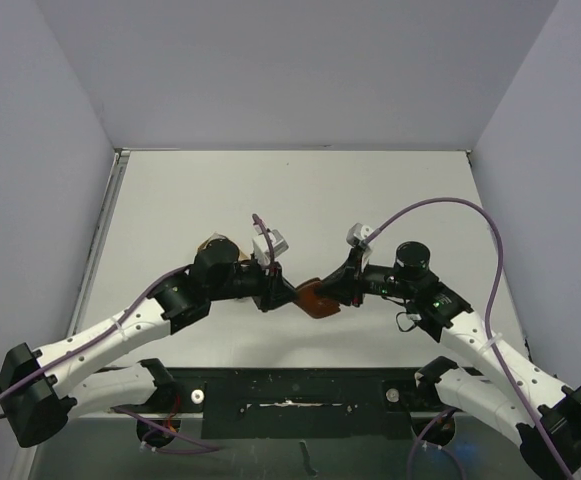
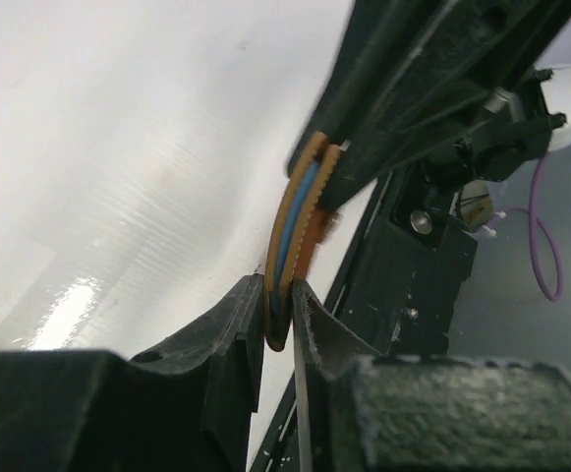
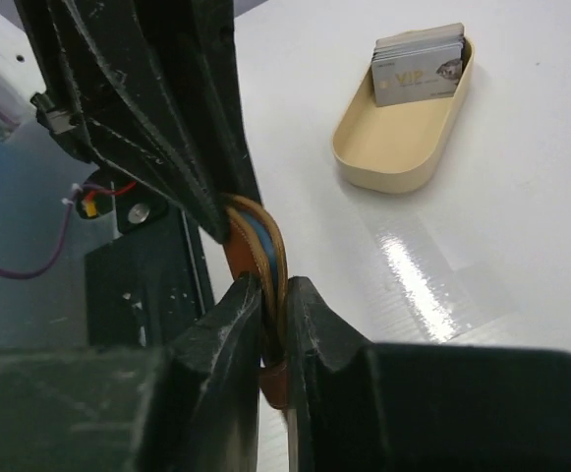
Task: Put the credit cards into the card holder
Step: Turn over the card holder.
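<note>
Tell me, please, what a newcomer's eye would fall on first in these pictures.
The brown card holder, pinched from both sides by the left gripper and right gripper near the front of the table, with a pale blue card showing inside. Next, the tan tray with a stack of cards, in the right wrist view.

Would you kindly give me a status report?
Left gripper and right gripper shut on brown leather card holder. Pale blue card inside. Grey cards in tan tray. Nothing obstructing.
</note>
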### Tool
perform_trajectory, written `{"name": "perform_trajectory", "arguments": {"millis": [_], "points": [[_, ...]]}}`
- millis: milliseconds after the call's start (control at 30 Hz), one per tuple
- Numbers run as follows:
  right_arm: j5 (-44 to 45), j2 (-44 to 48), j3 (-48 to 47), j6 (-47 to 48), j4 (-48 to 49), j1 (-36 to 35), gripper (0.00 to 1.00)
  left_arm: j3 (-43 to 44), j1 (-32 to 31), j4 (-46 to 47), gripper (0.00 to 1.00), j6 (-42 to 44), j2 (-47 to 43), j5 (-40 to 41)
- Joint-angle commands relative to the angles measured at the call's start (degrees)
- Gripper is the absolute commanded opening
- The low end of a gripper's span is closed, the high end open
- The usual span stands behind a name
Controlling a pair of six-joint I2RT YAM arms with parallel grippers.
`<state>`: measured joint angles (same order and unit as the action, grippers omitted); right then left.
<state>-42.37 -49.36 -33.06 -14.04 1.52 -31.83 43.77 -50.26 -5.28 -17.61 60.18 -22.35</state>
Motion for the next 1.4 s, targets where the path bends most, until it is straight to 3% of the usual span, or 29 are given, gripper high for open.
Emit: {"name": "perform_trajectory", "arguments": {"millis": [0, 33, 100, 367, 600, 733, 833, 1000, 1200, 1367], "points": [[-0.2, 0.2, -2.0, -5.2, 6.1, -0.3, 0.03, 4.8, 2.0, -0.1, 0.31, -2.8, -1.4, 1.2], [0.5, 0.3, -2.5, -7.2, 6.5, -0.2, 0.0, 4.5, 3.2, 0.2, 0.5, -3.6, -1.8, 0.1], [1.2, 0.7, -3.6, -11.5, 7.4, -0.2, 0.0, 3.1, 5.9, 2.6, 0.59, -6.0, -3.1, -2.7], [3.9, 4.6, -2.1, -26.2, 20.5, -0.2, 0.0, -3.4, 9.8, 15.5, 0.65, -13.5, -8.2, -9.0], [6.5, 2.5, 0.0, -34.9, 33.1, -0.2, 0.0, -9.1, 10.2, 30.9, 0.64, -20.9, -7.9, -15.4], [6.5, 0.4, -0.2, -37.1, 34.1, -0.2, 0.01, -10.7, 10.2, 36.0, 0.53, -22.7, -7.6, -16.0], [8.3, 0.0, -0.2, -36.8, 30.6, -0.1, 0.04, -11.3, 10.3, 37.7, 0.27, -23.6, -7.2, -15.5], [10.5, 0.9, 0.6, -36.2, 25.9, -0.1, 0.08, -12.2, 10.3, 38.0, 0.0, -24.6, -6.6, -14.4], [22.4, 1.1, -5.0, -32.2, 1.8, 0.0, 0.46, -12.3, 10.8, 34.0, 0.0, -23.7, -6.6, -10.9], [31.8, 0.5, -10.5, -30.2, -11.8, -0.2, 0.52, -10.8, 10.9, 27.4, 0.0, -21.0, -5.7, -6.7]]}}
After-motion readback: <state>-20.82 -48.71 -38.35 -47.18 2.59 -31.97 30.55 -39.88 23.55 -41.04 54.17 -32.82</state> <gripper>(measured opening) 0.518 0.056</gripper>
